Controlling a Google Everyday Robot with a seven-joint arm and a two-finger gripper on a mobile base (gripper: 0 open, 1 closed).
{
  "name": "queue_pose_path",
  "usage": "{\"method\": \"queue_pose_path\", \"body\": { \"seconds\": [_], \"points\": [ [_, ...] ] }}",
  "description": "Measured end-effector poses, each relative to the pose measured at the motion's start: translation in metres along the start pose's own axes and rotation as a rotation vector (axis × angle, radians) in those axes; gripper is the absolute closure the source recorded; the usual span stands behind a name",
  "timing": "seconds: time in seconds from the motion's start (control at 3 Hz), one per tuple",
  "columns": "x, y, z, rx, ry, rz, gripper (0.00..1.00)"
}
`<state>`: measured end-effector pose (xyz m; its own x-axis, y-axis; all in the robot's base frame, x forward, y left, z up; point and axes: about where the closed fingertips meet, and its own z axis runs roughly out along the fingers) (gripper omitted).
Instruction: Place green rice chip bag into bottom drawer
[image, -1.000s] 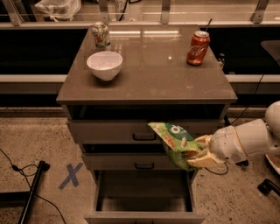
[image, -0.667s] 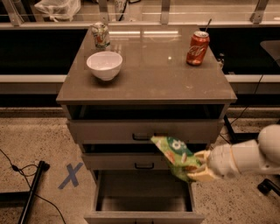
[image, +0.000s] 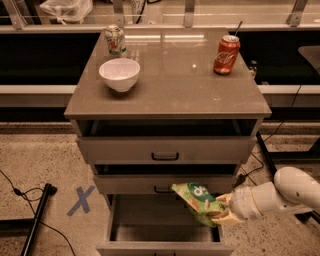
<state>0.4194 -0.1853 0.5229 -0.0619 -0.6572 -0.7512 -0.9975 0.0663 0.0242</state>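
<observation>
The green rice chip bag (image: 197, 202), light green with white lettering, hangs tilted over the right side of the open bottom drawer (image: 165, 235), whose grey interior shows below it. My gripper (image: 223, 210) reaches in from the right on a white arm and is shut on the bag's right end. The bag is above the drawer's inside and just in front of the middle drawer's face.
On the cabinet top (image: 170, 85) stand a white bowl (image: 119, 74), a green-and-white soda can (image: 115, 40) and a red soda can (image: 226, 54). The two upper drawers (image: 165, 150) are slightly open. A blue X (image: 81, 200) and a black pole (image: 37, 220) lie on the floor at left.
My gripper has carried the bag downward, from in front of the top drawers to just above the open bottom drawer.
</observation>
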Motion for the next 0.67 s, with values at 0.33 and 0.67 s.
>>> {"method": "queue_pose_path", "body": {
  "seconds": [0.33,0.67],
  "points": [
    [0.001,0.002,0.003,-0.004,-0.005,0.005,1.00],
    [0.051,-0.011,0.061,-0.008,0.056,0.070,1.00]
  ]
}}
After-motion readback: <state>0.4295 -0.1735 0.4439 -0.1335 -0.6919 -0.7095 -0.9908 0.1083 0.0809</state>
